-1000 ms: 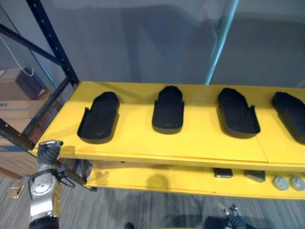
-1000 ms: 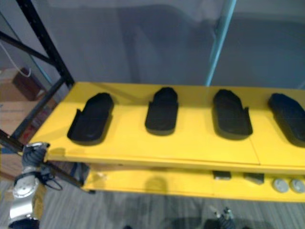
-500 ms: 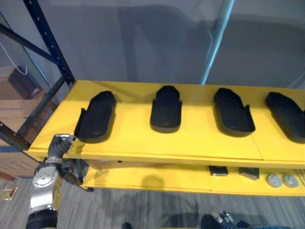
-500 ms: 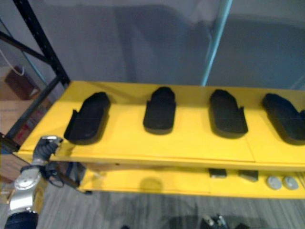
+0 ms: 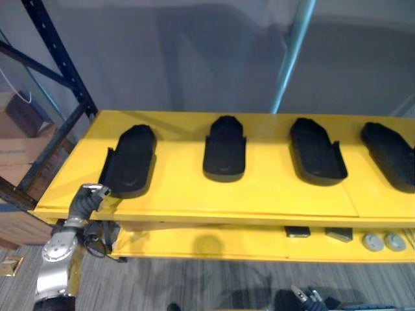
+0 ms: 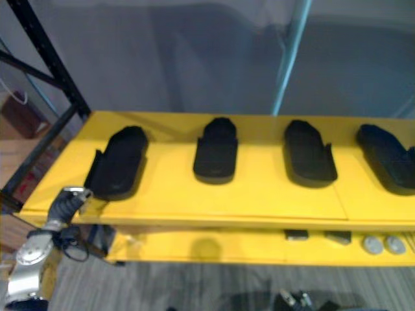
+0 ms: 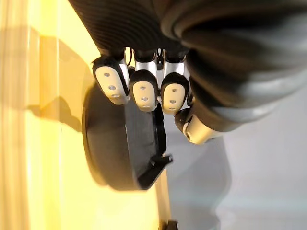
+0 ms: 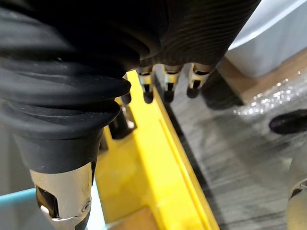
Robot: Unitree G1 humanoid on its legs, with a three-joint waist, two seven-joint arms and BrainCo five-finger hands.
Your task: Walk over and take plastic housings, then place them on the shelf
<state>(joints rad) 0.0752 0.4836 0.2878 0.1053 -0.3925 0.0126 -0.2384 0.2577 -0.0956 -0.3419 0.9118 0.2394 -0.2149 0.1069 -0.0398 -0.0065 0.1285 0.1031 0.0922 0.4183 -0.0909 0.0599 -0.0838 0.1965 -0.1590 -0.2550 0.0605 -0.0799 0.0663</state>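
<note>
Four black plastic housings lie in a row on the yellow top shelf (image 5: 272, 194): the leftmost (image 5: 130, 161), a second (image 5: 224, 146), a third (image 5: 316, 150) and a fourth (image 5: 389, 146) at the right edge. My left hand (image 5: 87, 197) is at the shelf's front edge, just short of the leftmost housing's near end. Its fingers (image 7: 144, 91) are curled and hold nothing, with the leftmost housing (image 7: 115, 148) lying just past them. My right hand (image 5: 303, 295) hangs low below the shelf, fingers (image 8: 168, 81) relaxed and empty.
A lower yellow shelf (image 5: 214, 246) carries two small dark blocks (image 5: 299, 231) and two grey discs (image 5: 382, 241). A black rack upright (image 5: 58, 58) stands at the left and a teal post (image 5: 290, 58) behind. Cardboard boxes (image 5: 19, 162) sit at the left on the grey floor.
My left hand has moved right, from beside the shelf's left corner to the front edge by the leftmost housing. The view has shifted slightly.
</note>
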